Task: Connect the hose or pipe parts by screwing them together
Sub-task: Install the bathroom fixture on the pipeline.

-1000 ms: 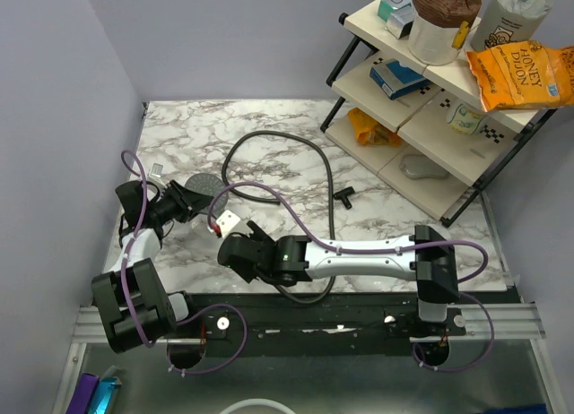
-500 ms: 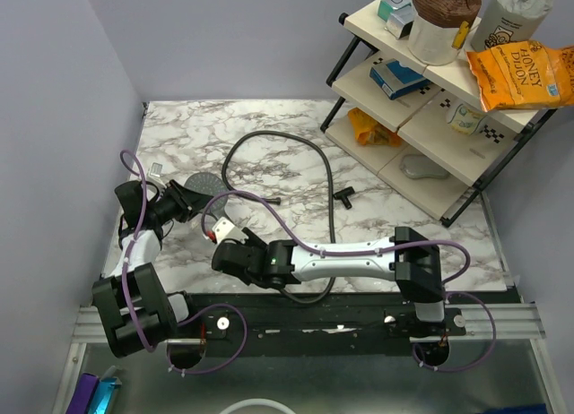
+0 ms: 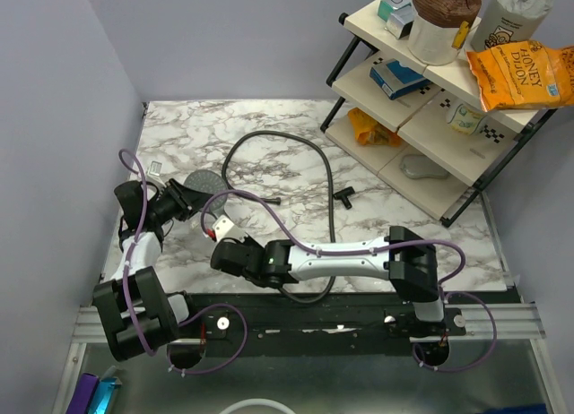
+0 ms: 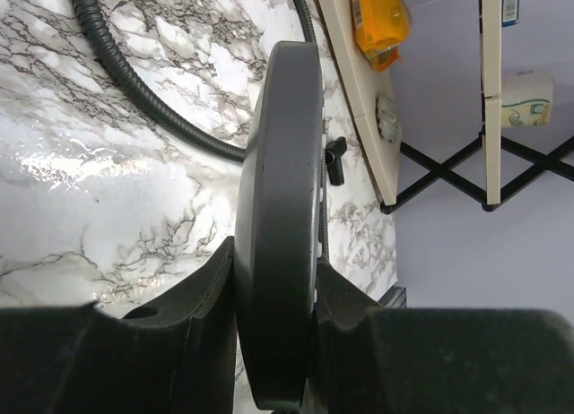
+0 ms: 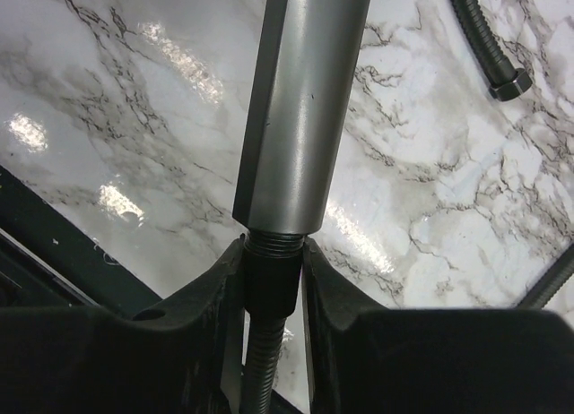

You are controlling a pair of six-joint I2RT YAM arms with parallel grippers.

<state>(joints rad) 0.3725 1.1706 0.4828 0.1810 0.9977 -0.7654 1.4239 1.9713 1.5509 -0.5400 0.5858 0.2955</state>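
Note:
The dark grey shower head [image 4: 282,208] stands edge-on between the pads of my left gripper [image 4: 273,271], which is shut on its round face. In the top view the head [image 3: 204,181] and the left gripper [image 3: 184,199] sit at the table's left side. The straight handle [image 5: 300,118] runs down to its threaded end. There the black hose nut [image 5: 272,280] meets the threads, with my right gripper [image 5: 272,262] shut on it. The black hose [image 3: 269,141] loops over the table, and its other end [image 5: 507,84] lies loose on the marble.
A slanted shelf rack [image 3: 430,118] with boxes and snack packets fills the right back corner. A small black T-shaped part [image 3: 344,195] lies on the marble near its foot. The purple wall is close on the left, and the black rail [image 3: 341,320] runs along the near edge.
My right gripper has shifted a little left toward the handle's end and closed its jaws on the hose nut. The left gripper and the shower head have stayed still.

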